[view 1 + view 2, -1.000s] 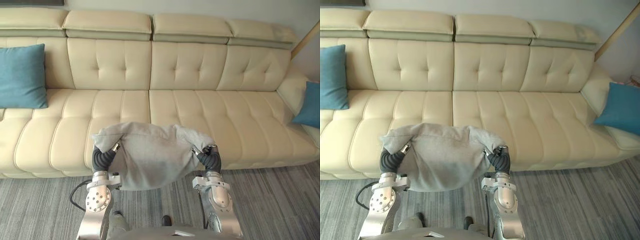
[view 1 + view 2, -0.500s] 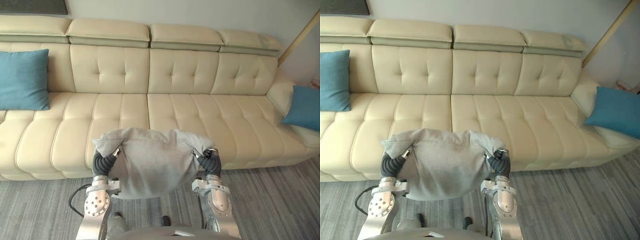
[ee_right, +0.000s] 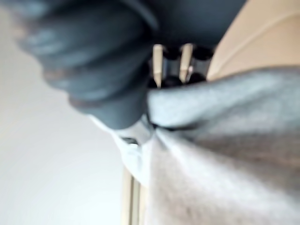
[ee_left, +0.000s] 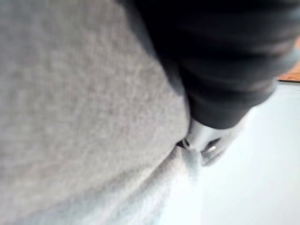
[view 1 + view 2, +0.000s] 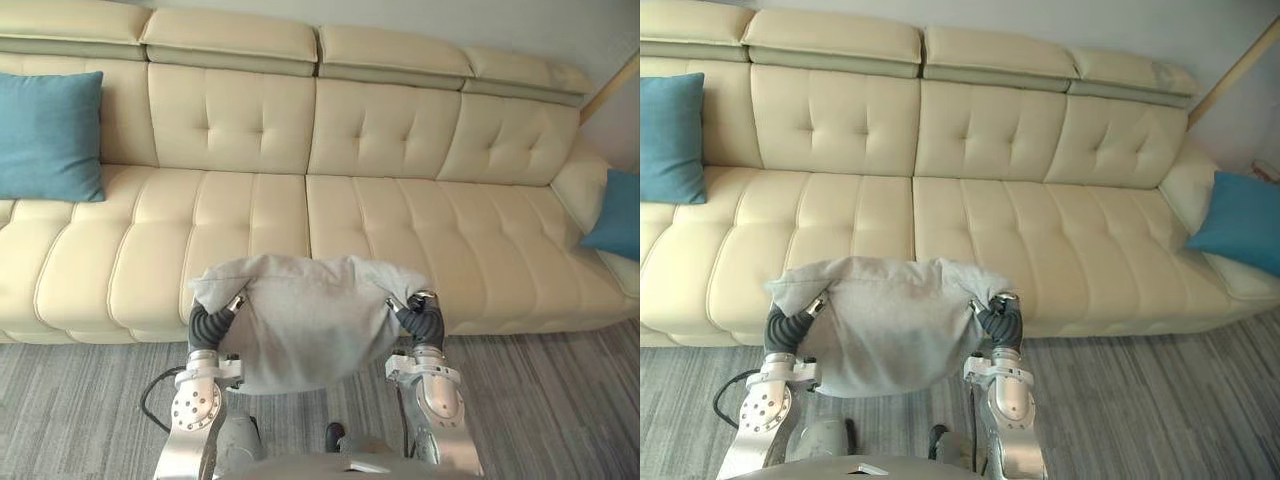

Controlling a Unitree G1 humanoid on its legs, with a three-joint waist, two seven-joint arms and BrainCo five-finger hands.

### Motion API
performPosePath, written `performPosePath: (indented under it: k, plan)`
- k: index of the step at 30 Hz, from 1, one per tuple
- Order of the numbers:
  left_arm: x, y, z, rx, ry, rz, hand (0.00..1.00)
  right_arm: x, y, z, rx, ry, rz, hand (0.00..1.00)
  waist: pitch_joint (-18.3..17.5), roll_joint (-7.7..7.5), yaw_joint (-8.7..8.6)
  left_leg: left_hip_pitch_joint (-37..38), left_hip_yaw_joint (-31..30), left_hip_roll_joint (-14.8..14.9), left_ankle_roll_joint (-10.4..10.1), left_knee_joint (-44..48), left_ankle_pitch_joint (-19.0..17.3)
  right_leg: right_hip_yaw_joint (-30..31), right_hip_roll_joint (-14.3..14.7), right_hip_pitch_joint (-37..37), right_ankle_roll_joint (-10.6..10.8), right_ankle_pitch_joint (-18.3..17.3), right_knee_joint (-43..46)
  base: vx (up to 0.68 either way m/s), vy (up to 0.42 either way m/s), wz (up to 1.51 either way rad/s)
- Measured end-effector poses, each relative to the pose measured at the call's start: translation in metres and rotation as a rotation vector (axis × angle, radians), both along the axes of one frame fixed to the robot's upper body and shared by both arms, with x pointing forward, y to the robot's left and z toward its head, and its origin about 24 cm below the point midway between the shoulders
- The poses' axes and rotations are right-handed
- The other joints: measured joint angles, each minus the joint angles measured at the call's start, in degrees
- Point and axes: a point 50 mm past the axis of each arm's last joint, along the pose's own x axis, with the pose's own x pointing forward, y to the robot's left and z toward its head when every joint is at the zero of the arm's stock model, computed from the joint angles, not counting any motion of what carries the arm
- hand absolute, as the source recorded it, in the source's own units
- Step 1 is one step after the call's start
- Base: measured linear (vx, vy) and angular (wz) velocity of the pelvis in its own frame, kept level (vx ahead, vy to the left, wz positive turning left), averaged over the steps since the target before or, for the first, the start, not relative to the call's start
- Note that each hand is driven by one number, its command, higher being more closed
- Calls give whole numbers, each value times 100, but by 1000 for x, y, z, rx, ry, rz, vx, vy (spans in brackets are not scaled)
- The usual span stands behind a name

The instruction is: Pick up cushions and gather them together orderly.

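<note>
Hands either side, the grey cushion (image 5: 305, 320) hangs between the left hand (image 5: 210, 322) and right hand (image 5: 425, 318), just off the front edge of the sofa (image 5: 400, 230), about its middle. Both hands are closed on the fabric, pinching it at the cushion's edges. A blue cushion (image 5: 45, 135) leans at the sofa's left end, the other blue cushion (image 5: 615, 215) at its right end. My worry is the pinch each hand has on the fabric: if the arms drift apart, the soft, sagging cushion could slip to the floor (image 5: 560, 400) short of the sofa.
</note>
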Motion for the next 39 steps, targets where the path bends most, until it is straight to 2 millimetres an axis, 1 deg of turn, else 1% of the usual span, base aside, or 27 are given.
performPosePath:
  k: [1,2,4,6,7,8,9,10,11,12,13,14,15,16,17,19,20,22,24,25,26,27,30,32,34,36,39]
  plan:
    - [1,0,1,3,-3,0,100,1,1,0,1,1,2,100,82,21,4,78,2,-11,31,-6,-27,-52,-41,-120,-105,-109,249,-17,54,6]
    - [1,2,1,13,-3,-2,100,2,1,-2,0,11,4,100,112,29,-35,176,-6,-34,88,-22,-68,-171,-100,-276,-195,-415,430,25,-20,15]
    - [5,3,3,23,-17,3,100,5,2,1,0,-4,12,100,97,-21,-2,173,-51,-38,125,-87,-75,-323,-99,-487,-174,-503,-104,83,-74,18]
    - [8,6,1,40,-11,5,100,14,3,3,-4,-17,19,100,107,-45,-44,263,-105,-96,211,-400,-24,-338,-126,-660,-70,-160,-1167,186,-144,22]
    - [10,6,-2,45,2,3,100,17,2,3,-12,-14,22,100,111,-69,-90,359,-204,-194,200,-556,-30,-332,-204,-686,63,132,-1596,224,-149,32]
    - [11,7,-3,49,7,2,100,17,1,3,-16,-14,24,100,103,-87,-145,410,-317,-284,166,-609,-47,-322,-270,-714,84,235,-1745,372,-300,60]
    - [11,7,-4,54,9,-2,100,16,0,2,-18,-9,25,100,31,-205,-250,513,-436,-347,-20,-575,-151,-271,-349,-723,9,354,-1753,302,-290,55]
    - [11,6,-4,51,10,-2,100,16,0,2,-21,-8,27,100,17,-221,-259,556,-484,-329,-101,-549,-197,-224,-319,-743,-20,562,-1641,396,-379,57]
    - [11,3,-4,40,11,-6,100,15,-2,2,-36,-7,31,100,-17,-106,-319,575,-681,-192,-283,-498,-311,-279,-187,-795,-37,645,-1279,366,-318,39]
    - [10,-2,-6,26,18,-17,100,14,-6,0,-56,2,38,100,-120,146,-332,621,-824,139,-412,-609,-390,-516,59,-865,-191,266,-997,384,-286,33]
    - [9,-3,-6,20,21,-18,100,13,-6,0,-59,3,40,100,-164,219,-318,632,-864,234,-403,-572,-414,-580,158,-870,-251,179,-989,331,-201,12]
    - [9,-6,-6,2,20,-16,100,14,-8,2,-77,-1,49,100,-218,328,-302,473,-1086,330,-478,15,-410,-704,322,-864,-374,63,-958,372,-174,-8]
    - [9,-8,-6,-11,20,-14,100,14,-10,4,-89,-8,57,100,-239,366,-295,410,-1208,354,-490,572,-268,-783,439,-835,-475,39,-923,585,-253,8]
    - [10,-12,-6,-29,18,-21,100,14,-12,5,-96,-12,52,100,-263,397,-386,425,-1122,446,-395,889,46,-959,583,-689,-620,-81,-897,497,-213,18]
    - [11,-15,-6,-40,17,-27,100,14,-13,6,-99,-14,49,100,-265,391,-421,412,-1060,514,-365,944,205,-1001,623,-621,-673,-114,-918,559,-233,21]
    - [14,-17,-12,-46,40,-35,100,16,-18,9,-120,-27,45,100,-264,386,-395,223,-759,644,-197,1449,830,-943,675,-257,-743,-158,-1198,404,-142,-6]
    - [16,-19,-14,-50,49,-44,100,15,-22,11,-136,-34,42,100,-259,412,-344,100,-604,672,-227,1869,834,-850,675,2,-748,-162,-1431,349,-50,-16]
    - [16,-21,-14,-55,50,-47,100,15,-23,15,-135,-51,23,100,-254,416,-275,-192,-338,650,-167,2186,436,-772,644,458,-747,-161,-1831,362,8,-2]
    - [17,-22,-13,-62,46,-53,100,17,-24,18,-136,-63,16,100,-254,412,-149,-585,-178,443,-103,1496,98,-761,498,760,-741,-162,-1957,248,95,-1]
    - [17,-22,-13,-62,45,-53,100,18,-23,18,-135,-63,16,100,-251,415,-117,-614,-150,404,-89,1160,116,-738,475,782,-722,-174,-1927,197,133,-23]
    - [17,-21,-14,-61,46,-50,100,18,-23,18,-134,-63,17,100,-235,471,-59,-519,-65,386,-56,233,404,-688,470,829,-664,-210,-1831,201,173,-30]
    - [16,-20,-12,-58,40,-48,100,17,-22,15,-130,-51,20,100,-265,566,-19,-330,-76,394,-108,-502,930,-528,533,930,-412,-429,-1708,202,163,-23]
    - [14,-10,-10,-31,31,-33,100,16,-16,13,-89,-46,16,100,-304,379,-90,21,13,86,-57,-1035,948,-369,299,963,-386,-474,-1652,174,139,8]
    - [11,-7,-10,-25,35,-25,100,17,-14,13,-89,-47,36,100,-297,364,-66,322,117,-1,9,-1336,1007,-220,234,965,-386,-466,-1438,114,83,-5]
    - [9,-6,-11,-25,37,-19,100,17,-14,11,-92,-38,44,100,-301,363,-67,599,142,17,1,-1585,1053,-30,276,894,-392,-463,-1168,66,29,-5]
    - [9,-5,-10,-22,33,-17,100,20,-13,8,-92,-29,55,100,-376,265,-105,666,159,8,-86,-1773,1103,163,304,1062,-319,-335,-1527,60,-17,-14]
    - [9,-5,-10,-23,35,-29,100,20,-13,9,-93,-30,57,100,-384,250,-158,839,267,66,-169,-2090,1242,279,404,1062,-239,-255,-1589,39,-65,-25]
